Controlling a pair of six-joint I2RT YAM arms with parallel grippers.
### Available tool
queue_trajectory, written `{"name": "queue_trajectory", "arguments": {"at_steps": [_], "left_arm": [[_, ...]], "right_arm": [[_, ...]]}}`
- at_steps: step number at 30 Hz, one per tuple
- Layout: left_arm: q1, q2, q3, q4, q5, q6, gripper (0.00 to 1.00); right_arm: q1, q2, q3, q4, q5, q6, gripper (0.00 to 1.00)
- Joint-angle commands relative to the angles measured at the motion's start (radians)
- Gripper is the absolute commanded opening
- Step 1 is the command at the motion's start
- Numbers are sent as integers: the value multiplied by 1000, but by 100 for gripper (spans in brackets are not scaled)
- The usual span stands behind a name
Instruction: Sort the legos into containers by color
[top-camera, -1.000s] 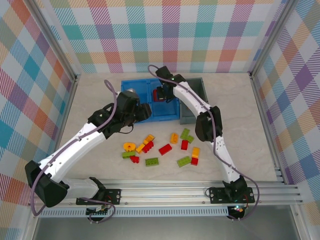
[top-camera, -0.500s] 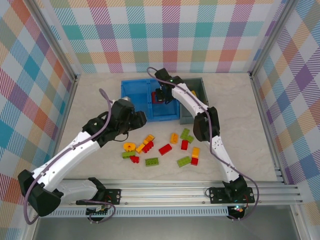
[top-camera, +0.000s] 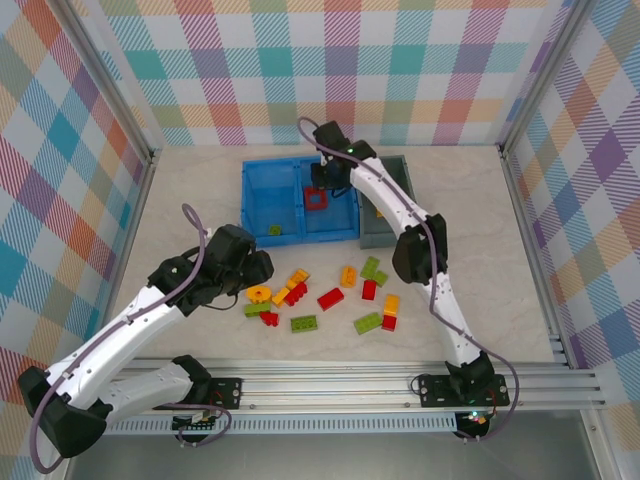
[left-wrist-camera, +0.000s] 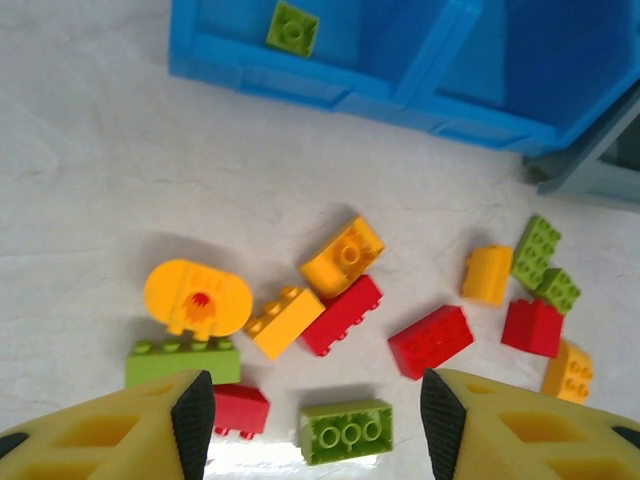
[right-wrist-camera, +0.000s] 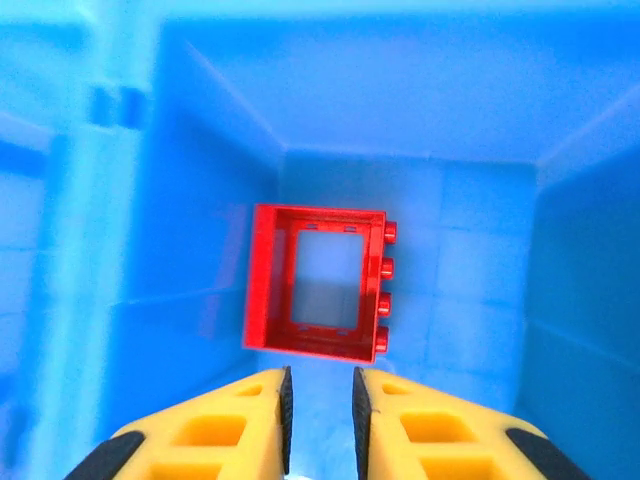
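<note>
Sorting is under way, with most bricks not yet sorted. The right end effector (right-wrist-camera: 320, 402) hangs over the right compartment of the blue bin (top-camera: 268, 195). Its fingers are nearly together with a narrow gap, gripping nothing. The red frame (right-wrist-camera: 264, 290) sits below it inside that compartment, clear of the fingers, so the red drop looks done. One small green brick (left-wrist-camera: 292, 26) lies in the left compartment. The grey bin (top-camera: 372, 237) stands just beside the blue one; a yellow piece is inside it.

The left end effector (left-wrist-camera: 315, 420) is part open and empty, well above the loose legos (left-wrist-camera: 432, 340) on the tabletop (top-camera: 480, 250). A green brick (left-wrist-camera: 346, 430) shows between its fingers, with a small red one and a long green one by the left finger. The round yellow piece (left-wrist-camera: 197, 297) is near.

Step in hand, as I judge it: the left arm picks next, probably the green brick. That calls for coming straight down, closing on it without nudging the red neighbour, then carrying it to the left compartment. The right arm needs to lift out of the bin.
</note>
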Motion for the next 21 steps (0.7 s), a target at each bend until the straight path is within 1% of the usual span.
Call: {"name": "queue_trajectory", "arguments": {"at_steps": [1, 2, 3, 6, 10, 12, 16, 21], "left_arm": [[8, -16, -45, -92, 15, -31, 61], [8, -19, -58, -96, 24, -33, 63], [9, -20, -78, -95, 39, -34, 64], [10, -7, -137, -65, 103, -19, 70], [9, 34, -201, -12, 173, 19, 79], [10, 57, -220, -1, 185, 33, 82], [13, 114, -256, 52, 201, 51, 84], [49, 181, -286, 118, 215, 74, 85]], "right_arm": [[10, -209, -66, -1, -3, -12, 25], [21, -268, -133, 30, 0, -17, 26], [37, -354, -245, 83, 3, -25, 28], [102, -603, -590, 253, -5, -32, 39], [213, -841, -928, 347, 1, -1, 49], [259, -923, -1057, 370, -16, 40, 53], [362, -1045, -1259, 383, -6, 119, 54], [456, -1146, -1416, 381, 34, 209, 54]]}}
